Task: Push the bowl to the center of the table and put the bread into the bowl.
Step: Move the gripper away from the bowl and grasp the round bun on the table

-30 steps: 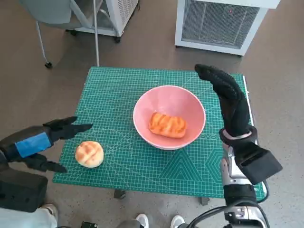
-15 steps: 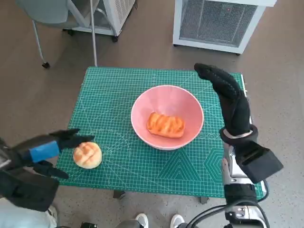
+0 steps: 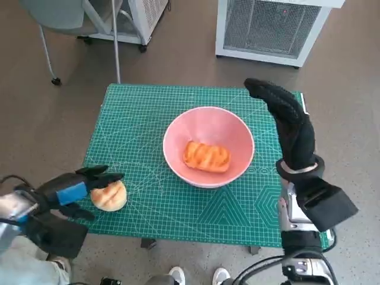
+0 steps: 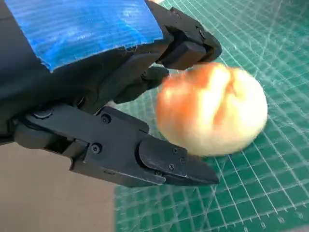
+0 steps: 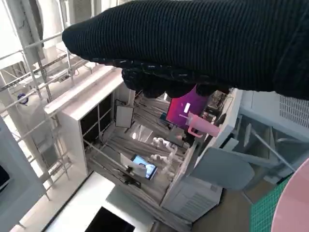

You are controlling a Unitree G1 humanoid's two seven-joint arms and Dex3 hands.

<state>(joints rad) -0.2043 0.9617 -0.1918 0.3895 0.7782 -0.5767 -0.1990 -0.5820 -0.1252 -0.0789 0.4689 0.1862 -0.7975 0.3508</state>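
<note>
Over at the worktop's (image 3: 148,113) near-left corner your left hand (image 3: 74,191) is closing round the bread bun (image 3: 108,195), can't tell if gripped; right hand (image 3: 288,122) hangs open beside the pink bowl (image 3: 208,122).

bare mat (image 3: 148,113) behind bowl (image 3: 208,146), right hand (image 3: 290,127) apparently beside rim

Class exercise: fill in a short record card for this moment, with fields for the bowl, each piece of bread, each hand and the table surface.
bowl: pink bowl, near the mat's middle
bread in bowl: oblong glazed bread, lying inside
bread outside: round bun, on the mat near its left front corner
left hand: left hand at the bun, fingers either side, grip not certain
right hand: right hand raised beside the bowl, holding nothing
surface: green cutting mat
</note>
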